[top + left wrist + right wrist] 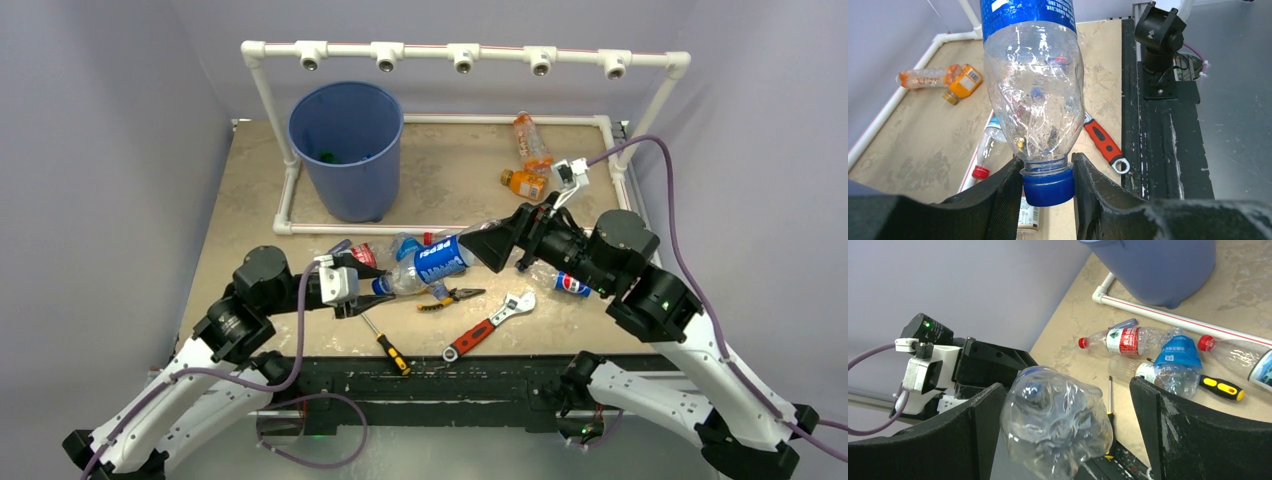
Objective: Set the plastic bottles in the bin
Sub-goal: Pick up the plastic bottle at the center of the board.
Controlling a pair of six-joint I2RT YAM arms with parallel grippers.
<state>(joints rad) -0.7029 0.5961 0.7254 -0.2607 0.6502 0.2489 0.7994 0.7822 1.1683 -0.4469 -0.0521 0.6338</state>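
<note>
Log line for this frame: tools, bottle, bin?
left tool: shut on Pepsi bottle, cap end | right tool: open, astride its other end | bin: upright, far left

Top view looks down from behind; both wrist views closely face one Pepsi bottle [1033, 100].

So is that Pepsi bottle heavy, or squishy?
Probably light: the Pepsi bottle looks empty and see-through. Probably squishy too, since its sides are dented. It might swing or slip, because the left fingers pinch only its blue cap.
</note>
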